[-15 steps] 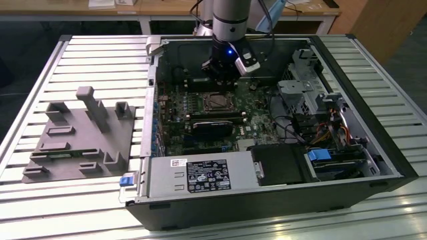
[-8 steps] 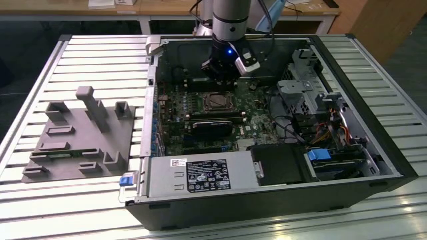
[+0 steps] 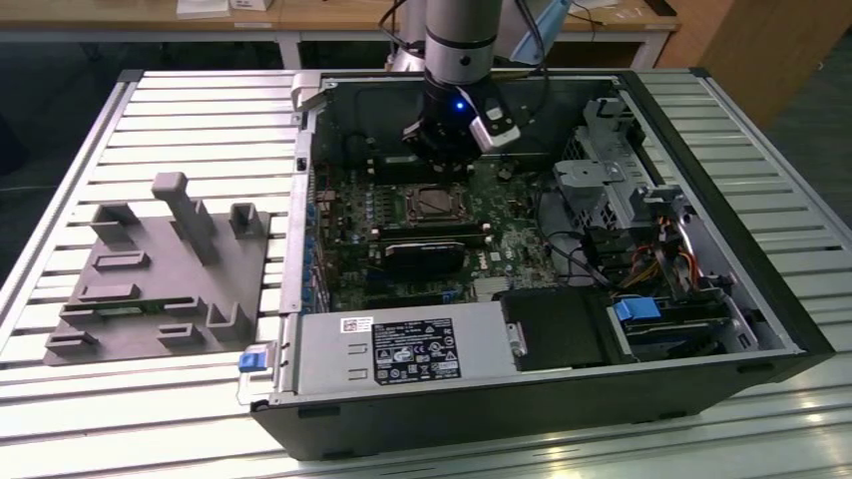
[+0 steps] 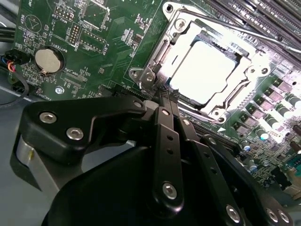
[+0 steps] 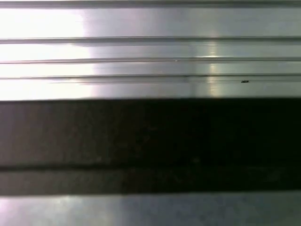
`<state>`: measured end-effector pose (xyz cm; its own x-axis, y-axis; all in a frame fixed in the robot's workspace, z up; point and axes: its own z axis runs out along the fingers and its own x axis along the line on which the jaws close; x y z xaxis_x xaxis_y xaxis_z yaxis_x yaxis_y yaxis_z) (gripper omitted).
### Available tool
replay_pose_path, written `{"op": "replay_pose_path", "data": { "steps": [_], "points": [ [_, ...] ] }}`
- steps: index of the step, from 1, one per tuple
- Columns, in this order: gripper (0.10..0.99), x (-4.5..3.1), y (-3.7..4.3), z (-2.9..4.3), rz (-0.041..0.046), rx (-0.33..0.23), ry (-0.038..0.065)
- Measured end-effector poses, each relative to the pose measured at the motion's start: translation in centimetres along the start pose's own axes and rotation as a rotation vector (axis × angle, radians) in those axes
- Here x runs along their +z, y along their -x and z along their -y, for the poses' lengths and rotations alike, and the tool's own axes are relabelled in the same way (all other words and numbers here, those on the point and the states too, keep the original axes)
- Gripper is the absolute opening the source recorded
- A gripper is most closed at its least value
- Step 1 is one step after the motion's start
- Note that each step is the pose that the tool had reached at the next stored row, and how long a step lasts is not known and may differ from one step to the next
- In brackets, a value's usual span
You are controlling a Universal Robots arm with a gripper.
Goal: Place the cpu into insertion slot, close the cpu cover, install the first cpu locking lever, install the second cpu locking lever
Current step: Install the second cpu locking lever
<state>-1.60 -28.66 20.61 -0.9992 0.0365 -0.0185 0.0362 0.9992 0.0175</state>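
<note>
In the second wrist view the gripper [image 4: 165,94] has its two black fingers [image 4: 164,123] pressed together, their tips meeting at the corner of the cpu cover [image 4: 244,84] beside a silver hinge screw. Whether a thin lever wire is pinched between the tips cannot be told; they seem simply closed against each other.

In the exterior view the grey arm [image 3: 460,40] comes straight down into the open computer case [image 3: 745,329], and the gripper [image 3: 440,165] hangs just above the far edge of the socket.

The cpu [image 4: 207,70] lies flat in the insertion slot [image 4: 162,54], its pale metal face showing through the window of the cpu cover, which is folded down over it. It sits just beyond the fingertips, nearly touching them. A thin locking lever [image 4: 235,30] runs along the far side of the frame.

Around the socket spreads the green motherboard [image 4: 94,37], with a round coin battery [image 4: 48,60] well off to one side of the gripper. In the exterior view a grey fixture block [image 3: 160,269] rests on the slatted metal table [image 3: 80,399], at the exterior view's left of the case.
</note>
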Motion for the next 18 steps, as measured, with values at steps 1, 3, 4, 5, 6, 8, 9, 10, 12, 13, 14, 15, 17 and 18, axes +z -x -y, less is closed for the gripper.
{"op": "replay_pose_path", "data": {
  "steps": [1, 3, 4, 5, 6, 8, 9, 10, 12, 13, 14, 15, 17, 18],
  "points": [
    [0.118, 0.0, 0.0, 0.04, 0.0, 0.0, 0.0],
    [0.118, 0.0, 0.01, 0.16, 0.0, 0.0, 0.0],
    [0.118, 0.0, 0.01, 0.23, 0.0, 0.0, 0.0],
    [0.118, 0.0, 0.01, 0.32, 0.0, 0.0, 0.0],
    [0.118, -0.01, 0.02, 0.41, 0.0, 0.0, 0.0],
    [0.118, -0.01, 0.03, 0.63, 0.0001, 0.0, 0.0],
    [0.118, -0.01, 0.03, 0.72, 0.0, 0.0, 0.0],
    [0.118, -0.01, 0.05, 0.8, 0.0, 0.0, 0.0],
    [0.118, -0.01, 0.06, 0.94, 0.0, 0.0, 0.0],
    [0.118, -0.02, 0.06, 1.01, 0.0, 0.0, 0.0],
    [0.118, -0.02, 0.06, 1.05, 0.0, 0.0, 0.0],
    [0.118, -0.02, 0.06, 1.08, 0.0, 0.0, 0.0],
    [0.118, -0.13, 0.06, 1.1, 0.0, 0.0, 0.0],
    [0.118, -0.25, 0.07, 1.1, 0.0, 0.0, 0.0]
  ]
}}
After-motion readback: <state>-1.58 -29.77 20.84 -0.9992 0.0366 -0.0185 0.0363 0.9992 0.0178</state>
